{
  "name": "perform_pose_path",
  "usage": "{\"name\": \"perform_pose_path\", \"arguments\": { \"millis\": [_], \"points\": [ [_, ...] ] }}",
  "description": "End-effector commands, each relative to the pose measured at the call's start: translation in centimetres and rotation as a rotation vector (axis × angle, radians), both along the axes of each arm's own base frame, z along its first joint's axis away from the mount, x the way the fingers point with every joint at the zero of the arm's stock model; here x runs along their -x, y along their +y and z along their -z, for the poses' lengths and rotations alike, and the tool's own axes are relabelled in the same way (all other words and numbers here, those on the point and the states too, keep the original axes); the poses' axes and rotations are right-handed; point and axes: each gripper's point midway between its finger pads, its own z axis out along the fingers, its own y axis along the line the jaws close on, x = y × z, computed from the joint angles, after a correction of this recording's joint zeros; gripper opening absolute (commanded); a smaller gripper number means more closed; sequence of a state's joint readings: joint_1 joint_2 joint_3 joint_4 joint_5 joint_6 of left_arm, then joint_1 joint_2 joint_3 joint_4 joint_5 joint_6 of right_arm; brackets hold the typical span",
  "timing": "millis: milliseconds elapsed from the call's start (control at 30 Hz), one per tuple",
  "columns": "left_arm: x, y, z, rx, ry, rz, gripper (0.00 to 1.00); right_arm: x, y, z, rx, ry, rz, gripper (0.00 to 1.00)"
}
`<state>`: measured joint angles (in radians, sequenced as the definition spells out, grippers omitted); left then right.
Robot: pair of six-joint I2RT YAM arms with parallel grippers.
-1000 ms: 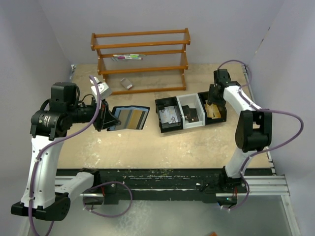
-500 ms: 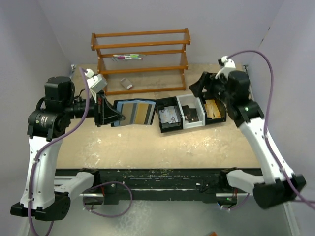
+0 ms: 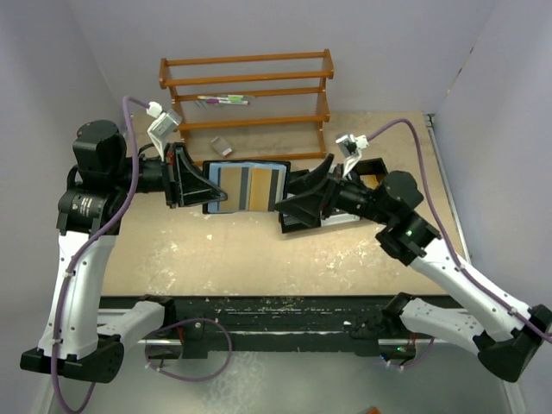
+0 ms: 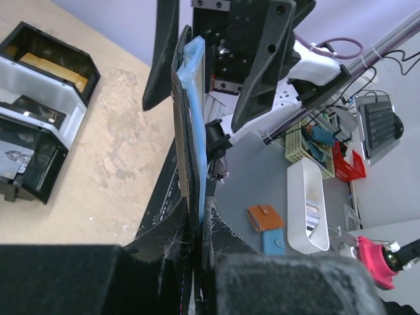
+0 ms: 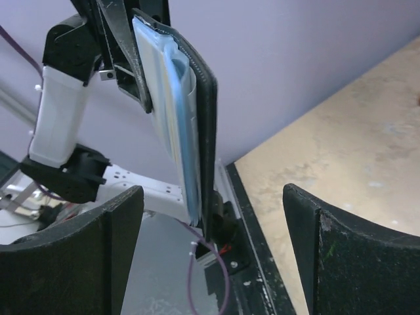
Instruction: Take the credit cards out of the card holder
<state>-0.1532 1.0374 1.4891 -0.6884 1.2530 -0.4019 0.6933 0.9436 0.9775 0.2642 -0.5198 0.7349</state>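
Only edge-on at wrists: card holder [image 4: 189, 131] in clamped left fingers [image 3: 191, 185]; right fingers [image 3: 302, 210] apart.

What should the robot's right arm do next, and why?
Probably ease the right gripper forward and close on the card holder's free edge: its jaws stand open facing the card holder, which the left gripper holds up, cards inside.

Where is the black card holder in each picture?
Top external: the card holder is in the centre, lying open toward the camera, with its left edge pinched by the left gripper.
Left wrist: middle, edge-on and upright.
Right wrist: upper left of centre, edge-on.
Shared landmark: the tan table shows in all three.
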Motion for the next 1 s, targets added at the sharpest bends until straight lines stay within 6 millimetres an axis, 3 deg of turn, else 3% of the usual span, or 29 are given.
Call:
{"name": "perform_pose_path", "arguments": {
  "millis": [0, 167, 367, 467, 500, 633, 733, 867, 967],
  "points": [
    [1.8, -0.1, -1.3, 0.034, -0.034, 0.073, 0.0, 1.5, 1.9, -4.7, -0.134, -0.083, -0.082, 0.87],
    [2.8, 0.0, -1.3, 0.035, -0.041, 0.096, 0.0, 2.2, 4.1, -5.2, -0.148, -0.085, -0.137, 0.73],
    [3.5, 0.1, -0.7, 0.027, -0.035, 0.125, 0.0, 3.5, 3.7, -6.2, -0.194, -0.114, -0.179, 0.33],
    [3.2, 0.3, 0.6, -0.011, -0.082, 0.099, 0.01, 4.1, 3.2, -6.1, -0.19, -0.119, -0.188, 0.03],
    [3.0, 0.4, 1.2, -0.036, -0.096, 0.078, 0.05, 4.2, 3.2, -6.1, -0.18, -0.121, -0.19, 0.0],
    [1.3, 1.7, 3.5, -0.195, -0.21, -0.04, 0.48, 3.9, 4.0, -4.7, -0.057, -0.119, -0.214, 0.0],
    [1.3, 2.8, 3.5, -0.277, -0.326, -0.093, 0.7, 3.5, 4.9, -1.1, 0.135, -0.073, -0.255, 0.0],
    [2.4, 3.3, 2.5, -0.294, -0.44, -0.092, 0.78, 3.0, 6.0, 3.1, 0.346, -0.027, -0.301, 0.0],
    [2.4, 3.2, 3.1, -0.295, -0.431, -0.08, 0.78, 4.1, 7.6, 4.5, 0.447, -0.034, -0.361, 0.0]
  ]
}}
